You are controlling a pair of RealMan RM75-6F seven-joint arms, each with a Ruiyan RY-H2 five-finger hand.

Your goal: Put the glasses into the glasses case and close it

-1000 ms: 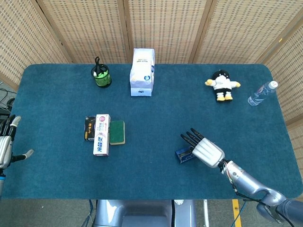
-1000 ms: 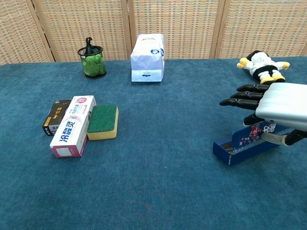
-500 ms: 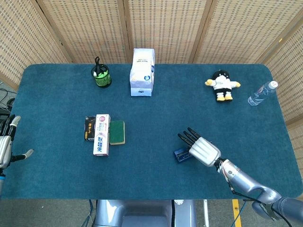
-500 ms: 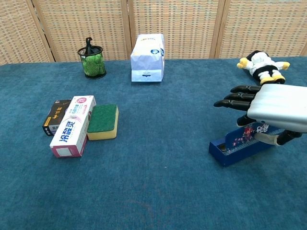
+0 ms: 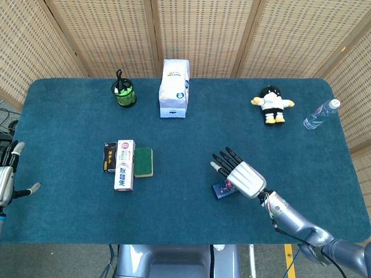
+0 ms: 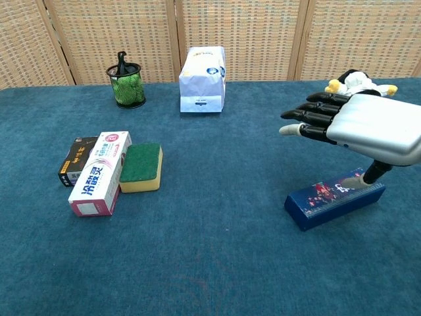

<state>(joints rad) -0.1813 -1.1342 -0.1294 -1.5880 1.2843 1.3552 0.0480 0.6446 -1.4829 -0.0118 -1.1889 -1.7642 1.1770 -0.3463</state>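
Closest to the camera there's one glasses case [image 6: 334,199], dark blue with a printed pattern, lying shut on the counter [image 6: 217,263] right under the right hand [image 6: 358,125]. Its long axis runs left-right in the chest view with the right end angled a bit farther back; the near-left end points toward the front edge of the counter. The right hand hangs above it with fingers stretched out flat and apart, holding nothing. Only something thin at the hand's underside reaches down to the case's top at its right end, can't tell if it actually touches.

The left hand [image 5: 7,174] only shows at the far left edge in the head view, well apart from everything, fingers spread and nothing in it.

Well off to the left of the right hand: one pink-and-white carton [image 6: 100,172], one small black box [image 6: 77,160] touching its left side, and one green-topped sponge [image 6: 141,167] touching its right side.

Farther back: one white paper-wrapped pack [image 6: 202,79] standing upright, one black mesh cup [image 6: 128,82] with something green inside, one plush doll [image 5: 271,104] just behind the right hand, and one plastic water bottle [image 5: 320,114] standing at the far right edge.
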